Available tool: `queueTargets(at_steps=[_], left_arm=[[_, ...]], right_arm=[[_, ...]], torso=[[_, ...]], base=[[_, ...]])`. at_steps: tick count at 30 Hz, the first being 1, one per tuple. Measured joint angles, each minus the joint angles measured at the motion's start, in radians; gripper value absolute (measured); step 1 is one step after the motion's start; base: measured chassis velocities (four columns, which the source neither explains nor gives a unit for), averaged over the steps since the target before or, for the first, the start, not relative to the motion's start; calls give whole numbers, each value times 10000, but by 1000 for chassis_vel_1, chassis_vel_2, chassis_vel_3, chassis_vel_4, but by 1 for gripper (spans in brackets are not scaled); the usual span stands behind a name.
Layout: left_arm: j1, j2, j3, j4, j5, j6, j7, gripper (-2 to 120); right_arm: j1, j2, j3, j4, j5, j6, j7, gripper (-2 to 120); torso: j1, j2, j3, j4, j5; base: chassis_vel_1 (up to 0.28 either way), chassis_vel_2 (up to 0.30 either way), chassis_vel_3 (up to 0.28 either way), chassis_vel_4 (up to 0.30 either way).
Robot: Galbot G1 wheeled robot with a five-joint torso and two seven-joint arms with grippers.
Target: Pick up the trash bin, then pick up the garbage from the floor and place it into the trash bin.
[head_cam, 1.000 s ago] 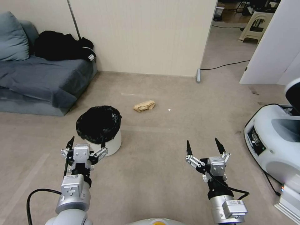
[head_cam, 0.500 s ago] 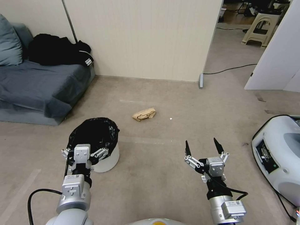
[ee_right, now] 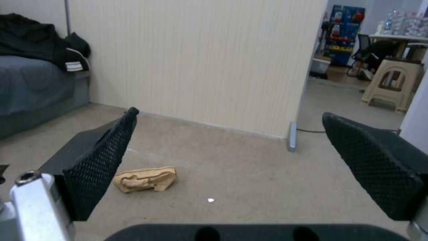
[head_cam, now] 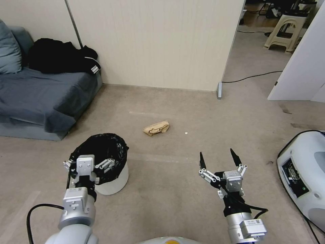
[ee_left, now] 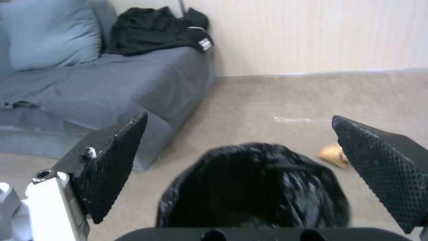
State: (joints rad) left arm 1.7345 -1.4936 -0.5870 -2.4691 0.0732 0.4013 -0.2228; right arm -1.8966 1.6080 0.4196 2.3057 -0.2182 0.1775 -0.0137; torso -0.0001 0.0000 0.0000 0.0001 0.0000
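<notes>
Closer to the trash bin than a second ago: whole head view shifted as the camera travels with the robot, so that the left gripper (head_cam: 88, 159), then short of the bin's near side, now hangs over its near rim.

Beige-brown carpet floor (head_cam: 176, 196) across most of the head view, with a faint pale tape line through the middle. Grey sofa (head_cam: 37, 98) at upper left against the cream wall panel (head_cam: 152, 40), with a black jacket (head_cam: 57, 59) heaped on its seat. White rounded machine (head_cam: 304, 176) at the right edge.

Trash bin (head_cam: 113, 178) at lower left of the head view, upright on the floor in front of the sofa's corner, white wall below, crinkly black liner folded over the rim. In the left wrist view, its dark mouth (ee_left: 254, 180) low in the frame between the two finger pads, left gripper (ee_left: 240, 117) spread wide and touching nothing visible.

Right gripper (head_cam: 216, 153) at lower right of centre in the head view, above bare carpet, well apart from the bin, fingers likewise wide apart and empty (ee_right: 230, 113).

Garbage: crumpled tan paper (head_cam: 156, 128) at the centre of the head view, on the floor beyond the bin, well apart from both grippers; also at the right of the left wrist view (ee_left: 333, 154) and lower left in the right wrist view (ee_right: 145, 179). Tiny white scrap (head_cam: 186, 133) near it on the carpet (ee_right: 210, 200).
</notes>
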Motion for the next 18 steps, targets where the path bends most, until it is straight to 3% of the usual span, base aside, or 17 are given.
queueTargets(at_steps=[11, 18], left_arm=[[-1746, 538, -1029, 1613, -1730, 430, -1069, 100], [-2504, 732, -1135, 2905, -2925, 1476, -1387, 100]], right_arm=[[622, 1, 235, -386, -77, -174, -112, 100], [576, 0, 140, -576, 5, -162, -105, 100]], torso=[[0, 0, 0, -2, -2], [0, -1, 1, -1, 0]], base=[[0, 0, 0, 0], [0, 0, 0, 0]])
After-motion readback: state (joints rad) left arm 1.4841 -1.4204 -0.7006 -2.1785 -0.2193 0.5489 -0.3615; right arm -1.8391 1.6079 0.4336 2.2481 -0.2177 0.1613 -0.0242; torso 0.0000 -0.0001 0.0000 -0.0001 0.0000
